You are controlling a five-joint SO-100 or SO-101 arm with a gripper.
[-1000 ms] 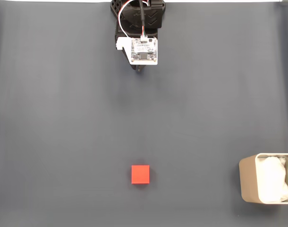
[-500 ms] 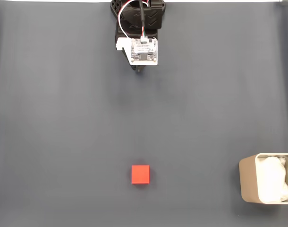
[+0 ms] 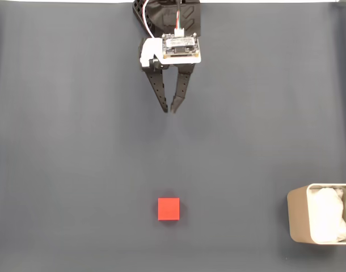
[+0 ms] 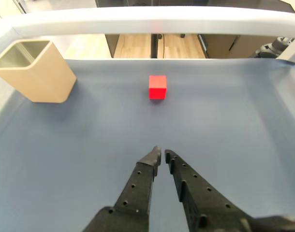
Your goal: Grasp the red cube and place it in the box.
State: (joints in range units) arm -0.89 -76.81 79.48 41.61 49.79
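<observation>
The red cube (image 3: pixel 168 208) lies flat on the dark grey mat, low in the fixed view and near its middle. My gripper (image 3: pixel 169 111) hangs well above it in that view, almost in line with it, fingertips nearly touching and holding nothing. In the wrist view the gripper (image 4: pixel 162 154) points at the red cube (image 4: pixel 157 87), which sits far ahead of the tips. The beige box (image 3: pixel 298 218) stands at the lower right edge of the fixed view with white padding inside. In the wrist view the box (image 4: pixel 36 72) is at the upper left.
The mat (image 3: pixel 76 170) spreads wide and bare around the cube. In the wrist view a pale raised rim (image 4: pixel 147 21) bounds the mat's far side behind the cube and the box.
The arm has reached out from the top edge toward the cube. Its black fingers, tucked under the wrist board before, now stick out. Cube and box have not moved.
</observation>
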